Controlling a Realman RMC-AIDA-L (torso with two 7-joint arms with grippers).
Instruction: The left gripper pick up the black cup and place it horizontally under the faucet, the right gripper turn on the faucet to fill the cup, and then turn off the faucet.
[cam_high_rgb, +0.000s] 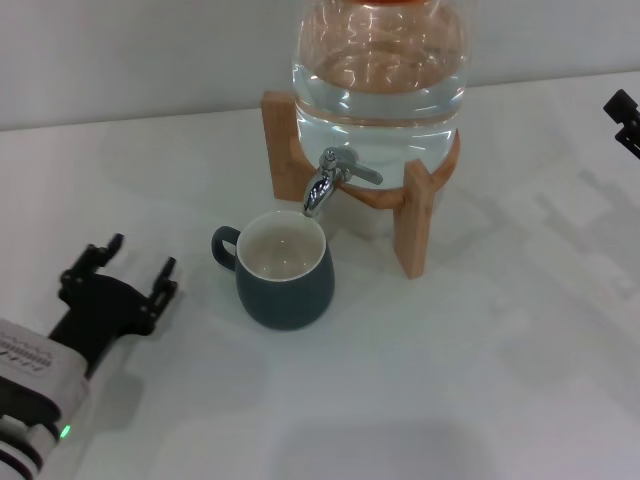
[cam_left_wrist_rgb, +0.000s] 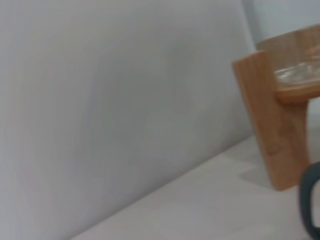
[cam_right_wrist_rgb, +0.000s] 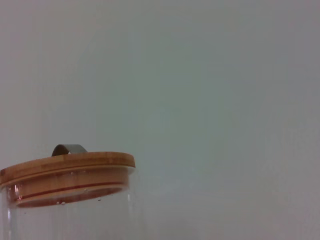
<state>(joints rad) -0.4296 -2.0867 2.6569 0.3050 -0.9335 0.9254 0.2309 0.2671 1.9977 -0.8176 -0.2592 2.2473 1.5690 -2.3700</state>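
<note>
Black cup (cam_high_rgb: 286, 270) is sitting upright mid-counter with its rim under the faucet (cam_high_rgb: 330, 178); the left hand (cam_high_rgb: 118, 275), fingers part open and empty, is down at table level, well apart toward the counter's left edge, so the right hand (cam_high_rgb: 624, 115), at the right edge, fingers unreadable, should be reaching squarely for the lever

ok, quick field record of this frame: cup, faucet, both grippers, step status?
cup: squat dark grey-black mug with cream interior, upright on the white table, rim under the spout, handle toward robot's left
faucet: small chrome spigot with thin lever on the clear glass water jar in a wooden stand
left gripper: fingers part open, left of cup, apart
right gripper: far right edge, away from faucet
status: cup placed; lever untouched
</note>
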